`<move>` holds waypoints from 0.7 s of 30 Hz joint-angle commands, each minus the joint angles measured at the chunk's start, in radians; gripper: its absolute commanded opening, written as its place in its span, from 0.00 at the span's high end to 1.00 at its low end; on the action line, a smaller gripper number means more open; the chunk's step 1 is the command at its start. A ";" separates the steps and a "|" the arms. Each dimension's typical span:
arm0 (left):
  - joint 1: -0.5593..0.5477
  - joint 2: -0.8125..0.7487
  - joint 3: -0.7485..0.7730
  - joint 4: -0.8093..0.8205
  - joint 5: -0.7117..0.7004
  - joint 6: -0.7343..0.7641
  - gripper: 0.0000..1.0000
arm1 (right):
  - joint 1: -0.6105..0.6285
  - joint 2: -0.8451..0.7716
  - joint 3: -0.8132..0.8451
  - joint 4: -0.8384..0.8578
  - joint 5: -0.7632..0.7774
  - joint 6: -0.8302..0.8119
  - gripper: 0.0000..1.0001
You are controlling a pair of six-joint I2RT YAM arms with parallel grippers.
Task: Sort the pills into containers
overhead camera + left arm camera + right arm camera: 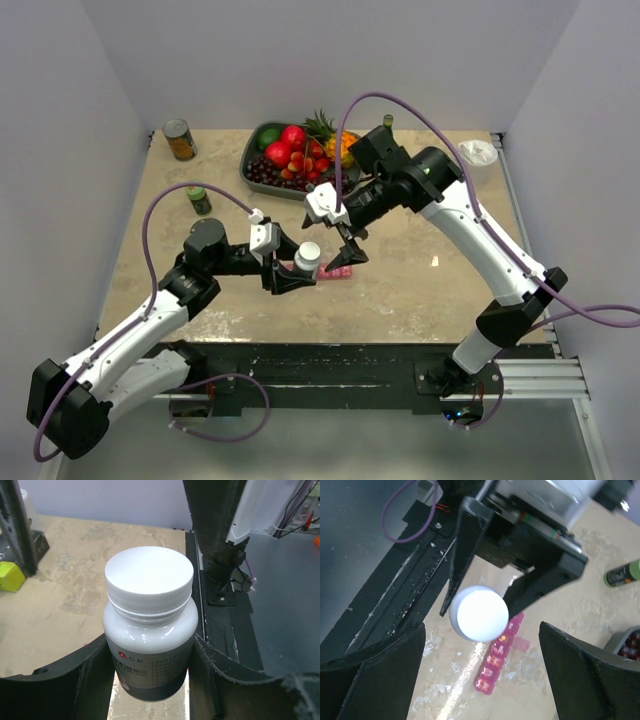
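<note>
A white pill bottle [150,645] with its white cap [149,577] on hangs upright above the table, and my left gripper [150,655] is shut on its body. In the top view the bottle [308,258] is just left of the containers [340,270], a pink strip lying on the table. From the right wrist view I look down on the cap [479,612] and the containers [497,660]. One lid [522,642] stands open. My right gripper [481,630] hovers open above the cap, holding nothing, also seen in the top view [350,248].
A dark bowl of fruit [250,175] stands at the back centre. A tin can [179,139] is at the back left and a green-capped jar [198,199] is behind my left arm. A white cup [478,155] sits at the back right.
</note>
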 commanded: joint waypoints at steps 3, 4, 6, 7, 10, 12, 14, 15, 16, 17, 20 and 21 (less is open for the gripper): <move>0.008 0.026 0.052 0.024 0.099 0.000 1.00 | 0.043 -0.009 0.017 -0.102 -0.075 -0.066 0.08; 0.006 0.028 0.053 0.024 0.100 0.000 1.00 | 0.043 -0.004 0.021 -0.102 -0.078 -0.062 0.10; 0.006 0.025 0.053 0.024 0.097 -0.001 1.00 | 0.045 0.001 0.021 -0.088 -0.075 -0.033 0.15; 0.006 0.023 0.053 0.024 0.096 0.002 1.00 | 0.046 0.004 0.020 -0.084 -0.069 -0.022 0.18; 0.006 0.025 0.053 0.024 0.088 0.002 1.00 | 0.052 0.015 0.014 -0.073 -0.058 0.009 0.29; 0.006 0.025 0.053 0.026 0.086 0.003 1.00 | 0.055 0.022 0.012 -0.064 -0.050 0.032 0.35; 0.008 0.023 0.055 0.027 0.082 0.003 1.00 | 0.060 0.027 0.008 -0.058 -0.046 0.038 0.39; 0.006 0.022 0.056 0.027 0.079 0.002 1.00 | 0.062 0.027 0.006 -0.053 -0.043 0.050 0.44; 0.006 0.019 0.056 0.027 0.076 0.002 1.00 | 0.065 0.028 0.005 -0.049 -0.041 0.055 0.48; 0.006 0.019 0.058 0.029 0.065 0.003 1.00 | 0.066 0.027 0.001 -0.041 -0.038 0.067 0.50; 0.006 0.007 0.056 0.030 0.030 0.003 1.00 | 0.071 0.025 -0.015 -0.017 -0.024 0.108 0.56; 0.006 0.004 0.055 0.032 0.010 0.006 1.00 | 0.071 0.024 -0.022 -0.009 -0.020 0.125 0.58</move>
